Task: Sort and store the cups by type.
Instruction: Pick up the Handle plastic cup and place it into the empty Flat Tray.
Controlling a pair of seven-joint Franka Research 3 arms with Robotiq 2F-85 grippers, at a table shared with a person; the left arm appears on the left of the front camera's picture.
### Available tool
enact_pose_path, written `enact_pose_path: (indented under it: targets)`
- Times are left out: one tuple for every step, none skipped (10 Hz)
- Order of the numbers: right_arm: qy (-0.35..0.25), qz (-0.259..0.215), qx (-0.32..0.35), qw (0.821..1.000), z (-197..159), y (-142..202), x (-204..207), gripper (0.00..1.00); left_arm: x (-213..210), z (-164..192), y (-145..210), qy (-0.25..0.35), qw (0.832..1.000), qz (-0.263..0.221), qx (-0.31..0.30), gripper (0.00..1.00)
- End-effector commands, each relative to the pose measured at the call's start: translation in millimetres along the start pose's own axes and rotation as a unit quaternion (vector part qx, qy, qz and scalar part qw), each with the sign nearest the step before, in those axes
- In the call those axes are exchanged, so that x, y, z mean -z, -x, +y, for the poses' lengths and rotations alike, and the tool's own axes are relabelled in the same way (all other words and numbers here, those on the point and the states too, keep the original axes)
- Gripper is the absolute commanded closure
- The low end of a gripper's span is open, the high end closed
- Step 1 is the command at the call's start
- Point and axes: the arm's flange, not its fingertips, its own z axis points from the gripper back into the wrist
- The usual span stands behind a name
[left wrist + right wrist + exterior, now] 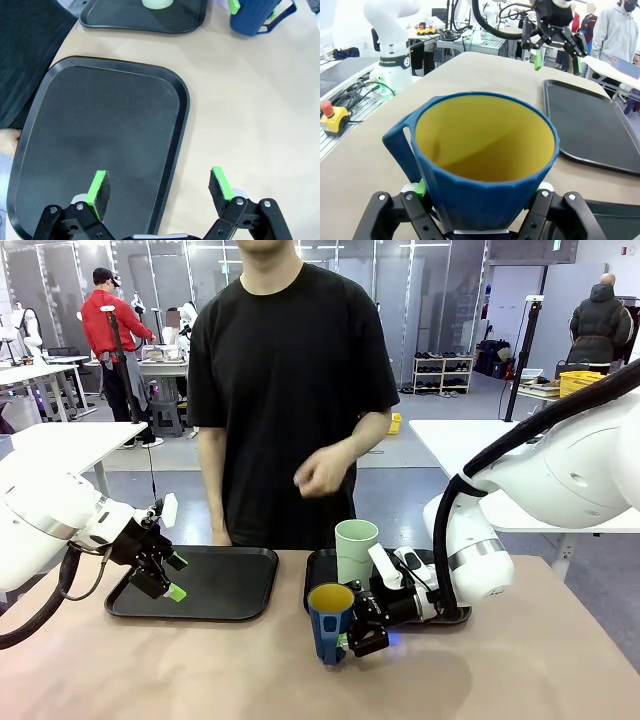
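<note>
Two cups are in front of you. The dark blue mug (330,622) sits upright between the fingers of your right gripper (352,631), clamped low on its body; in the right wrist view its yellow inside (485,135) faces the camera, the handle sticks out to the picture's left, and a green pad (420,187) presses the wall just below the handle. From the front view the mug is over bare table (200,670), just in front of the right-hand black tray (318,575). The mint-green tumbler (356,551) stands upright on that tray, right behind the mug and close to your right arm's wrist.

Your left gripper (160,190) hangs with its jaws spread wide and nothing between them, over the near edge of the left-hand black tray (100,130); one pad (97,186) is above the tray, the other above the tabletop. That tray's surface is bare.

A person in a black shirt (290,360) stands at the far edge, one hand (322,472) raised above the tumbler, well apart from it.
</note>
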Motion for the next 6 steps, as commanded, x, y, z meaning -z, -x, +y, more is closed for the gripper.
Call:
enact_pose_path:
  targets:
    - [0.02,0.012,-0.018,1.0,16.5,-19.8,6.3,0.56,-1.2,0.5,-1.1,-0.002,1.0,-0.001,0.004,0.0]
    - [0.021,0.013,-0.024,0.999,18.1,-27.4,6.8,0.64,-1.2,0.5,-1.1,-0.002,1.0,-0.001,0.004,0.0]
    - [0.025,0.016,-0.025,0.999,19.1,-33.7,7.0,0.64,-1.2,0.5,-1.1,-0.002,1.0,-0.001,0.004,0.0]
    - [0.025,0.019,-0.026,0.999,19.4,-38.2,6.6,0.64,-1.2,0.5,-1.1,-0.002,1.0,-0.001,0.004,0.0]
    - [0.012,0.02,-0.025,0.999,21.0,-43.9,5.2,0.64,-1.2,0.5,-1.1,-0.002,1.0,-0.001,0.004,0.0]
    - [0.009,0.013,-0.019,1.0,14.6,-33.3,1.7,0.64,-1.2,0.5,-1.1,-0.002,1.0,-0.001,0.004,0.0]
